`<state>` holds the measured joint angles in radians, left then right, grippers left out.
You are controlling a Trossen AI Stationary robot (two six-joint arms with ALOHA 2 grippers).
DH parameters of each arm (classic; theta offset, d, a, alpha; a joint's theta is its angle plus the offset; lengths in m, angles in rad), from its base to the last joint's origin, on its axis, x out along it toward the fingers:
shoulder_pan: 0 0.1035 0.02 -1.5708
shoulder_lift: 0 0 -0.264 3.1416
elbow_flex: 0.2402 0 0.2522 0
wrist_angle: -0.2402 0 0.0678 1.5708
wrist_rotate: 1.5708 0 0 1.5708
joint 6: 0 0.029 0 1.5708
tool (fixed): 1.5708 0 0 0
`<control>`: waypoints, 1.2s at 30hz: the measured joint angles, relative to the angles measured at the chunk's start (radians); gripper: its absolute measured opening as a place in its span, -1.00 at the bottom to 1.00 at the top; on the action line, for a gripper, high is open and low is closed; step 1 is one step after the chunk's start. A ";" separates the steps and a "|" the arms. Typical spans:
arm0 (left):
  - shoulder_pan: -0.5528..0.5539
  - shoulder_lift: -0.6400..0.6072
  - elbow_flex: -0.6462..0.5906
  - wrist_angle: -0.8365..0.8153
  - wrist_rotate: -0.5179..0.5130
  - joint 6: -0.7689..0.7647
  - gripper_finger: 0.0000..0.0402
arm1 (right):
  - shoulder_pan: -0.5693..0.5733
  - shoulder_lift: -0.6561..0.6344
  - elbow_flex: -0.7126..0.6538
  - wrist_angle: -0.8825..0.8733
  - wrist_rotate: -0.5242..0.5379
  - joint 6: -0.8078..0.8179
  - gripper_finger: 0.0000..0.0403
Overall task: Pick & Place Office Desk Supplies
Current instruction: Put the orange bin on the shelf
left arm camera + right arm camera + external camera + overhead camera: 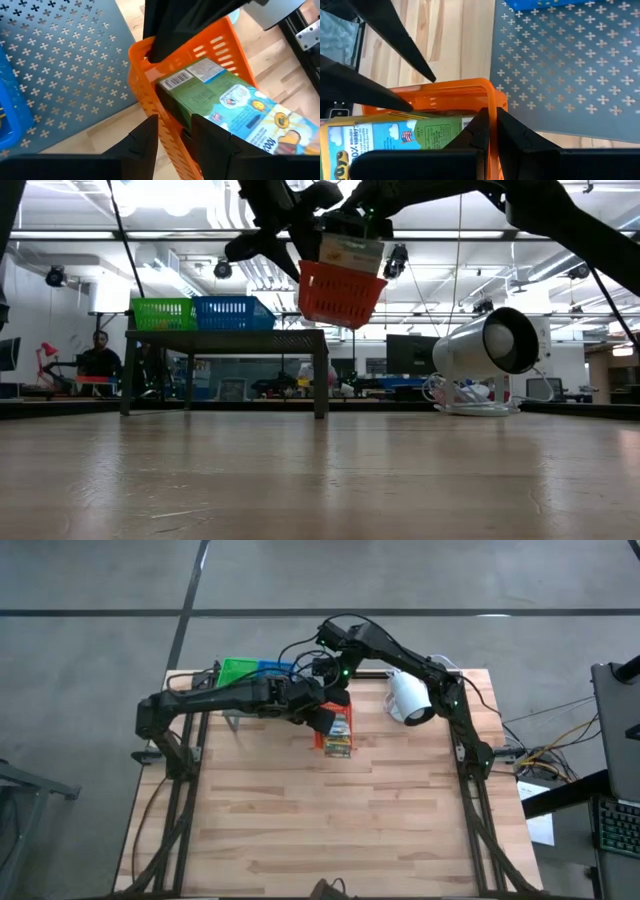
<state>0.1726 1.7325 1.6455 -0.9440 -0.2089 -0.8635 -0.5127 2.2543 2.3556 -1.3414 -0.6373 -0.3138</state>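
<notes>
A red-orange plastic tray hangs in the air above the table, tilted, with a green and yellow printed card box lying in it. My left gripper is part open around one of the tray's walls and my right gripper is shut on the adjoining wall. In the high view the left gripper comes from the table's left and the right gripper from the far right. A green tray and a blue tray stand on the grey perforated shelf. Loops and rubber bands do not show. My left gripper stands part open around one wall of the red-orange tray, one finger outside and one inside beside the box. The tray is lifted clear of the table. My right gripper pinches the adjoining wall near a corner, with the rim between its two fingers.
The white lamp lies at the table's far right, close to the right arm. The grey shelf sits at the far left edge. Bare wooden tabletop stretches toward the near edge. A person sits in the room behind.
</notes>
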 joint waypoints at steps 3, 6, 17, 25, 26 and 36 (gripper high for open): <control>0.000 0.000 -0.001 0.002 0.000 0.000 -0.39 | 0.002 0.000 0.000 0.002 0.001 0.000 -0.91; 0.001 -0.001 -0.020 0.012 0.000 0.000 -0.39 | 0.003 0.000 0.000 0.003 0.000 0.000 -0.91; 0.019 -0.002 -0.077 0.087 0.023 -0.003 -0.39 | 0.004 0.000 0.000 0.009 -0.059 0.000 -0.91; 0.029 -0.002 -0.083 0.087 0.030 0.000 -0.39 | 0.004 0.000 0.000 0.014 -0.060 -0.004 -0.91; 0.031 -0.002 -0.083 0.085 0.029 0.001 -0.39 | 0.004 0.000 0.000 0.014 -0.060 -0.004 -0.91; 0.050 -0.002 -0.114 0.099 0.022 0.008 -0.39 | 0.004 -0.002 0.000 0.021 -0.067 -0.004 -0.91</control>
<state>0.2227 1.7309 1.5311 -0.8454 -0.1867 -0.8550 -0.5087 2.2528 2.3558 -1.3205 -0.7040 -0.3179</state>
